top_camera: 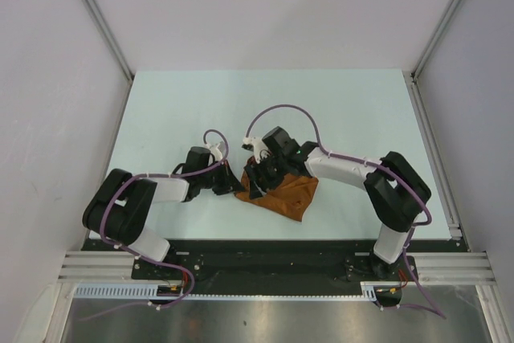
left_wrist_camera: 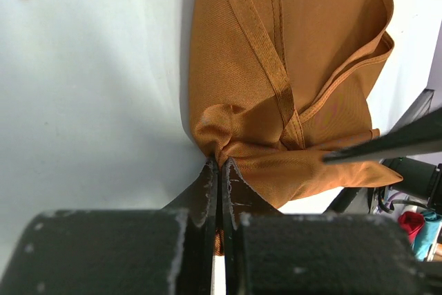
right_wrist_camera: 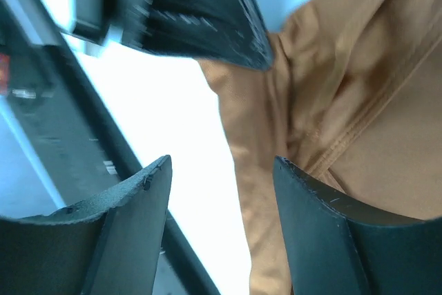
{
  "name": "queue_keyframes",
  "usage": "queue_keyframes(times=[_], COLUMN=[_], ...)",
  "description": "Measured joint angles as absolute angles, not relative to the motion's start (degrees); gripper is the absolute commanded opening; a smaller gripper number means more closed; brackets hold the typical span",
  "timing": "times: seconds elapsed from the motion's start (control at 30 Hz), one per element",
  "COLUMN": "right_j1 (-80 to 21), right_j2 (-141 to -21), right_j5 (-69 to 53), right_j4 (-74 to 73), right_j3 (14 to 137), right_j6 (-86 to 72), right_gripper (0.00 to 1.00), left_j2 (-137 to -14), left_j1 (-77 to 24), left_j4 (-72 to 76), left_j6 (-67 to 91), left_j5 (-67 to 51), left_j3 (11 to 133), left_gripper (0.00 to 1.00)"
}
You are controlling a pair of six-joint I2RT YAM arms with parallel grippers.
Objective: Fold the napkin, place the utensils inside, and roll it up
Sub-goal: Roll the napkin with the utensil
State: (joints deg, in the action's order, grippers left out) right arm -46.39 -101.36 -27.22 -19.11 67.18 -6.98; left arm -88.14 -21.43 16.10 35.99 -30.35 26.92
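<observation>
Top external view: one rust-orange napkin (top_camera: 283, 197), two arms, two grippers. The napkin lies crumpled in a rough wedge on the near middle of the table (top_camera: 201, 110), between the two arms.

The left gripper (left_wrist_camera: 219, 169) comes in from the left, its jaws pressed together on a bunched corner of the cloth. A strip of orange shows in the slit between them, and hemmed edges cross just beyond the pinch.

The right gripper (right_wrist_camera: 221, 167) hangs just beside it at the napkin's left edge, jaws apart and gripping nothing. Pale table shows in the gap, and one finger stands over the cloth.

The table is a pale, matte blue-white. Plain white walls (top_camera: 48, 78) close it in on three sides, with metal rails (top_camera: 96, 14) running up the back corners. A dark base plate (top_camera: 265, 251) carries both arms along the near edge.

Purple cables (top_camera: 281, 107) loop above the wrists. From above, the pinched corner shows between the two grippers. In the right wrist view the left gripper's dark body is a blur across the top.
</observation>
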Motion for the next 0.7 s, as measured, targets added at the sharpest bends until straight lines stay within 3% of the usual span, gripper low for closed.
queue_keyframes(times=[0.23,0.5,0.6,0.67,0.7], right_j1=[-47.5,-47.5,-47.5,-47.2,-46.8], right_j2=[-102.5,-104.7,-105.8,-106.4,-106.7], right_j5=[-22.2,-24.5,-25.7,-26.7,-27.3], right_j4=[-16.6,-14.9,-14.8,-14.5,-14.3], right_j3=[63.8,63.7,63.7,63.7,63.7], right_j6=[-5.6,-4.4,-4.4,-4.5,-4.6], right_gripper=[0.63,0.54,0.41,0.27,0.24], left_j2=[-88.1,-88.1,-88.1,-88.1,-88.1], left_j1=[-21.4,-21.4,-21.5,-21.5,-21.5], left_j4=[14.8,14.2,14.0,14.0,14.0], left_j6=[35.9,35.8,35.6,35.5,35.5], left_j5=[-30.3,-30.3,-30.3,-30.4,-30.4], left_j3=[27.6,27.8,27.9,28.0,28.0], left_gripper=[0.0,0.0,0.0,0.0,0.07])
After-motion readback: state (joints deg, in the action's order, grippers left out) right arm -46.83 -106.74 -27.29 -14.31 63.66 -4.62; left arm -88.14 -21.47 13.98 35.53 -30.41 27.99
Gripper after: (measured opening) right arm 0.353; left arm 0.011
